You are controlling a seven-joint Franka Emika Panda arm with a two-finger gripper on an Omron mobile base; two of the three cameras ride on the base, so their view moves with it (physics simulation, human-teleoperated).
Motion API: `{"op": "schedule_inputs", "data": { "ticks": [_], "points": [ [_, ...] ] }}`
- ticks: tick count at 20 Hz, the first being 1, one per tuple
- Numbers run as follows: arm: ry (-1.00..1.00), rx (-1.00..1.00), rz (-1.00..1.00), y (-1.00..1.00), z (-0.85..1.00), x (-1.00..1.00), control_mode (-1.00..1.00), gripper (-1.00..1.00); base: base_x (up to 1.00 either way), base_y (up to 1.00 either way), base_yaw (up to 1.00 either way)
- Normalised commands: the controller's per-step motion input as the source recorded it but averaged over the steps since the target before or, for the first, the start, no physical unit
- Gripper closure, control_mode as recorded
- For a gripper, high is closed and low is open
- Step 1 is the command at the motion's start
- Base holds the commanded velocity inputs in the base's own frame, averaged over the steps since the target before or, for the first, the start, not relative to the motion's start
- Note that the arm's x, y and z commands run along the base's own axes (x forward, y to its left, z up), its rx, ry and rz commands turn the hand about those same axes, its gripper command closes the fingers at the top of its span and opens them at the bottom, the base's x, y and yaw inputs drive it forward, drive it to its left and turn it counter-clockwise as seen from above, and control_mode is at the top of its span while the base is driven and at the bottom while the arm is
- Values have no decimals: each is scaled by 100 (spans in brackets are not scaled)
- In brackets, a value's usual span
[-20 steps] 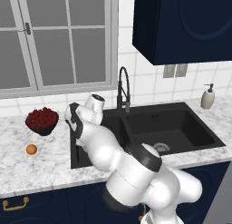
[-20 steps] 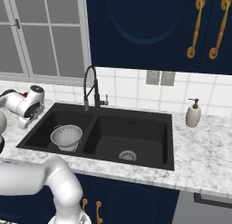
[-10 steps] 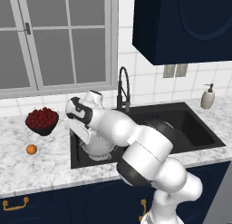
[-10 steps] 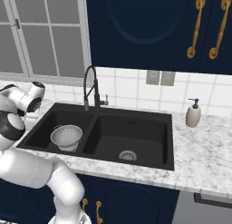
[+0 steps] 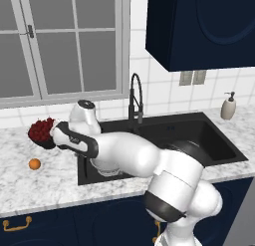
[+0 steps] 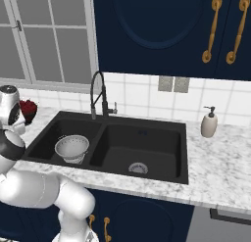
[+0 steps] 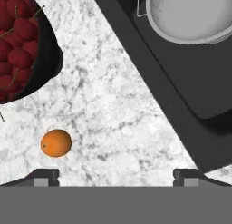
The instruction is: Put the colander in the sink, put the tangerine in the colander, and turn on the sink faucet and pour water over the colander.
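Speckled marble counter (image 7: 118, 109) under a window (image 5: 60, 41), black sink (image 6: 147, 143) holding the colander (image 6: 72, 147), tangerine (image 7: 56, 143) beside the cherry bowl (image 7: 27, 46), gripper (image 7: 116, 175) jaws wide apart, gripping nothing

No readable text, label, brand, number or sign was found anywhere. Soap dispenser (image 6: 209, 126) was plain, cabinet fronts were unmarked, wall outlets (image 6: 173, 84) bore no legible marking.
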Motion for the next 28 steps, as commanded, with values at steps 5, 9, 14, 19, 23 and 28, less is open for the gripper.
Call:
{"op": "schedule_inputs", "data": {
  "ticks": [5,9,14,19,23,28],
  "points": [
    [-4,-14,34,50,8,-20,-100,-100,0,0,0],
    [0,-13,35,20,26,-4,-100,-100,0,0,0],
    [-18,-18,15,50,7,0,-100,-100,0,0,0],
    [-9,-17,2,49,0,7,-100,-100,0,0,0],
    [0,-6,2,32,0,24,-100,-100,0,0,0],
    [0,-1,2,6,-18,28,-100,-100,0,0,0]
  ]
}}
